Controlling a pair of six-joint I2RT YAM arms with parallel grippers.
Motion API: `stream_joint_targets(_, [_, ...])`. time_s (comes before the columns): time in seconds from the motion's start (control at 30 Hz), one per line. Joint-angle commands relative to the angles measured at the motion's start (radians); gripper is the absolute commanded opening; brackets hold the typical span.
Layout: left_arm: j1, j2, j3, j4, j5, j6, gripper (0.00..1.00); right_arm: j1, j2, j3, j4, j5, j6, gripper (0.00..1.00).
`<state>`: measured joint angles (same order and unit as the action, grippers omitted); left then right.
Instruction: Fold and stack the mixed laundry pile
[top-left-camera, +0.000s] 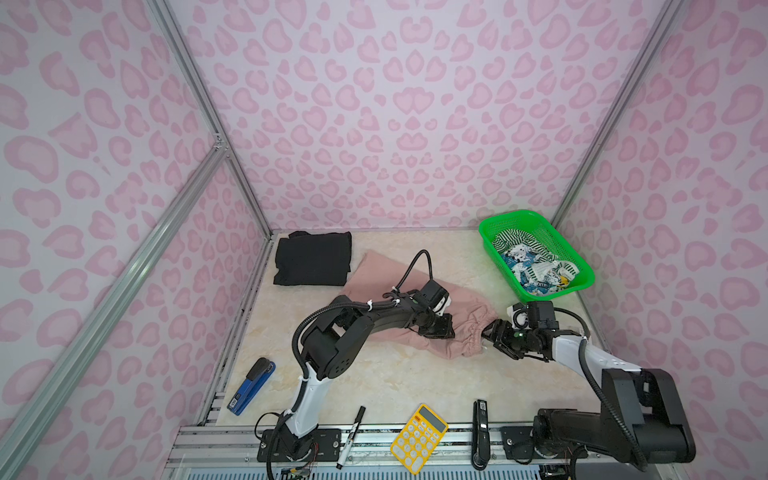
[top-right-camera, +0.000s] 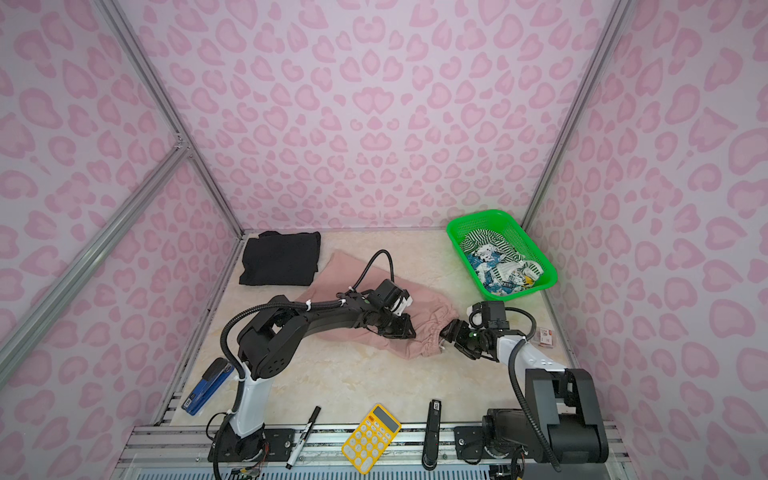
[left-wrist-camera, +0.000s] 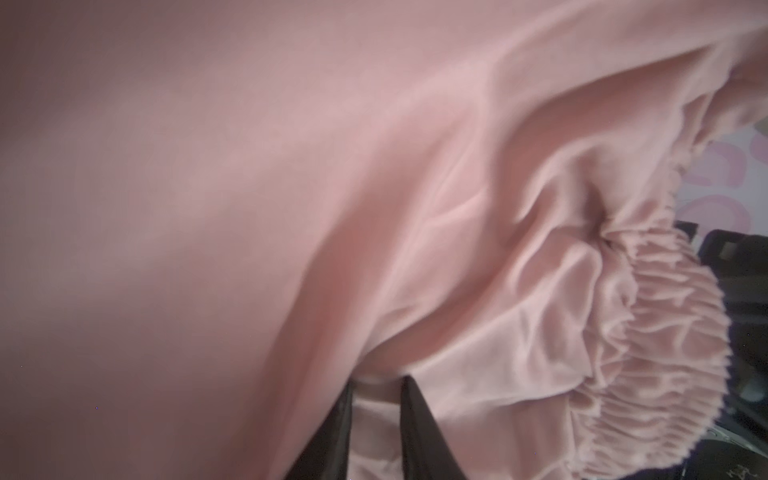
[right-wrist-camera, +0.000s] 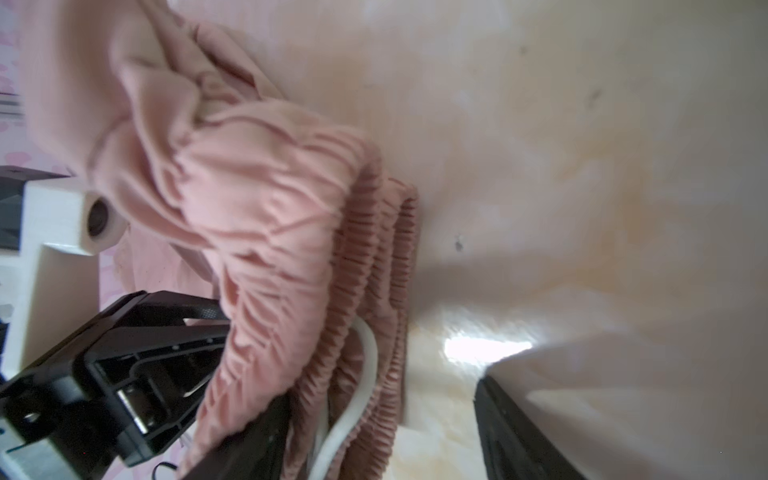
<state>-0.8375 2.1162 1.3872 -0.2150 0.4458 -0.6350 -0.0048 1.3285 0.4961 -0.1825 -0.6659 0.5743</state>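
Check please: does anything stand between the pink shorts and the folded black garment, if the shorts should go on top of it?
Nothing visible does. In both top views the pink shorts lie right beside the folded black garment, with at most a narrow strip of bare table between them.

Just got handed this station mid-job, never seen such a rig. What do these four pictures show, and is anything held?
A left arm and a right arm, each ending in a two-finger gripper, stand at the near edge of a marbled table. The two wide pictures come from one camera head up high and look nearly alike; each close-up comes from a camera on one arm's wrist. On the table lie a folded black garment, pink shorts and a green basket of striped and printed pieces, with a blue stapler, marker, yellow calculator and black tool near the front. The left gripper pinches a fold of the shorts. The right gripper is open beside their gathered waistband, holding nothing.
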Motion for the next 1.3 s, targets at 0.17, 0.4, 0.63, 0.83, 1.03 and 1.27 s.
stream_joint_targets(0.17, [-0.002,0.035,-0.036,0.022,-0.048,-0.013,0.24,0.049,0.159,0.039,0.175,-0.026,0.051,0.68])
stream_joint_targets(0.4, [-0.002,0.050,-0.036,0.029,-0.055,-0.023,0.23,0.038,0.073,0.036,0.056,0.044,0.022,0.60])
stream_joint_targets(0.63, [-0.002,0.051,-0.036,0.032,-0.056,-0.025,0.23,0.033,0.168,0.036,0.169,-0.041,0.062,0.55])
stream_joint_targets(0.83, [-0.002,0.053,-0.036,0.043,-0.057,-0.030,0.23,0.039,0.183,0.040,0.225,-0.065,0.092,0.39])
stream_joint_targets(1.03, [0.000,-0.018,-0.036,0.047,-0.067,-0.040,0.24,0.043,0.117,0.143,-0.043,0.076,-0.053,0.05])
stream_joint_targets(1.27, [0.049,-0.162,-0.031,-0.033,-0.193,-0.028,0.26,0.043,0.030,0.322,-0.428,0.314,-0.252,0.00])
